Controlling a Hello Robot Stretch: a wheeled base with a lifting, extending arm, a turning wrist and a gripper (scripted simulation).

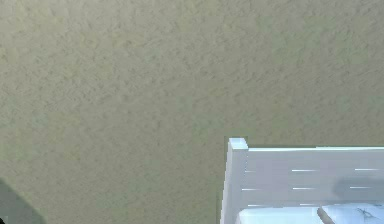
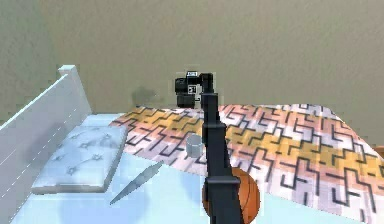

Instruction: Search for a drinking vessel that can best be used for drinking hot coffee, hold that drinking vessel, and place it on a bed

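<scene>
Lying on bed [image 2: 40, 112]: maze-patterned quilt [image 2: 300, 140], tufted pillow [image 2: 85, 160], round orange basketball [image 2: 246, 200].

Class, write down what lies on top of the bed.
A pillow, a patterned quilt, a small grey cup-like thing, a thin grey object and a basketball, partly covered by the arm.

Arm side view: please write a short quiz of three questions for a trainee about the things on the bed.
1. True or false: the pillow lies next to the white headboard.
2. Which round thing lies near the arm side view's bottom edge?
A. an orange ball
B. a green apple
C. a white plate
3. Fill in: the small pale vessel stands on the ____.

Key: 1 true; 2 A; 3 bed.
</scene>
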